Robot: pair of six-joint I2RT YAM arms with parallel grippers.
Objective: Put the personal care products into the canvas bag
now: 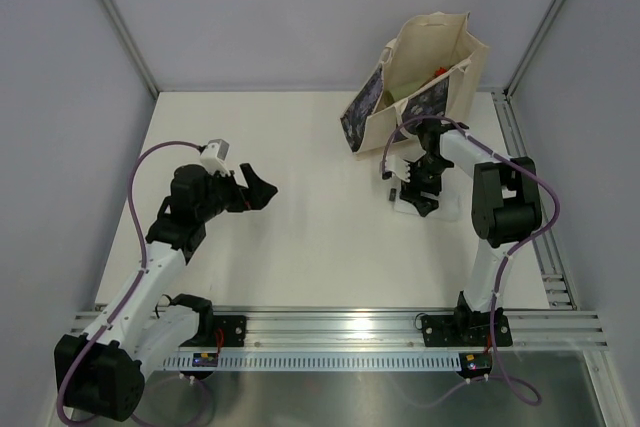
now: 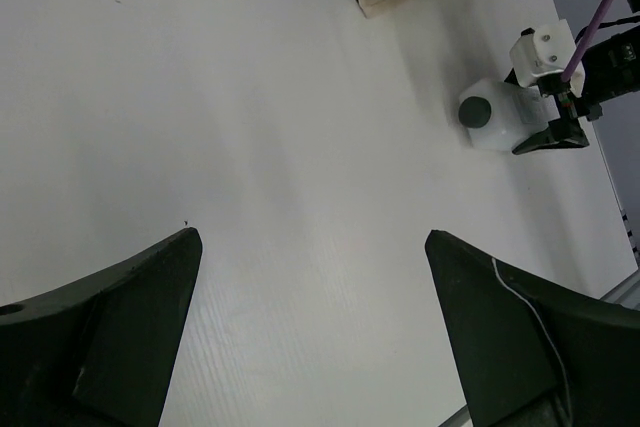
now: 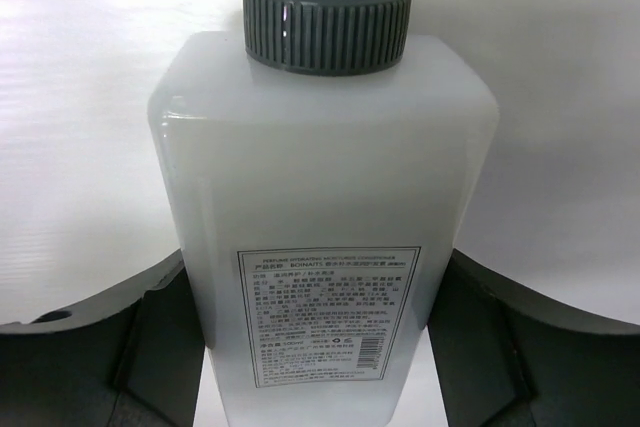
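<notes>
Bottle: frosted-clear, square-shouldered, grey ribbed cap, small-print white label
Right end effector: pinching bottle's sides
Left end effector: spread, empty

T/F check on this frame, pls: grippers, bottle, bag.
1. The left gripper is open and empty. True.
2. The bottle between the right gripper's fingers has a red cap. False: the cap is grey.
3. The bag stands upright with its mouth open, at the far right of the table. True.
4. The bottle is already in the bag. False: it is on the table, in front of the bag.
5. The left gripper touches the bag. False: it hangs over bare table, well apart from the bag.
</notes>
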